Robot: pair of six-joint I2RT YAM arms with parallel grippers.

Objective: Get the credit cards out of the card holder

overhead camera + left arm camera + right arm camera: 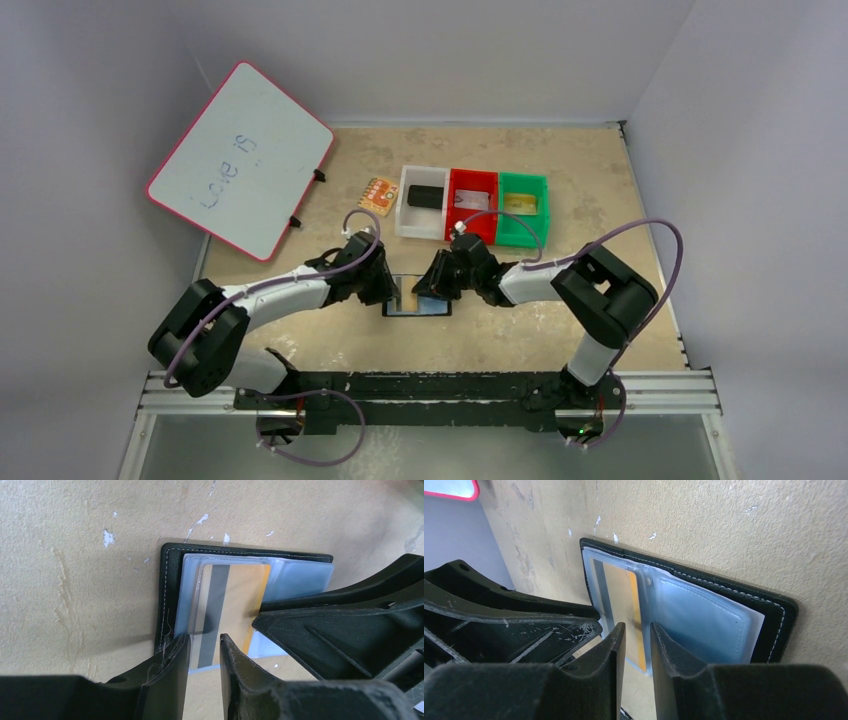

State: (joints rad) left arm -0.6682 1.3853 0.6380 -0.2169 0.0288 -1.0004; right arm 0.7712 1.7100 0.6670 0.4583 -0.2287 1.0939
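The card holder (417,308) lies open on the table (600,170), centred toward its near edge, where both arms reach it. The gold-tan credit card (240,600) protrudes from the pale sleeve (300,577). The left gripper (204,641) and right gripper (637,630) each show 1 narrow gap over the card's edge. A grip cannot be confirmed. Other sleeve contents are obscured.

Left arm (290,290), right arm (535,280) stretched inward, low; jaws narrowly parted, facing.
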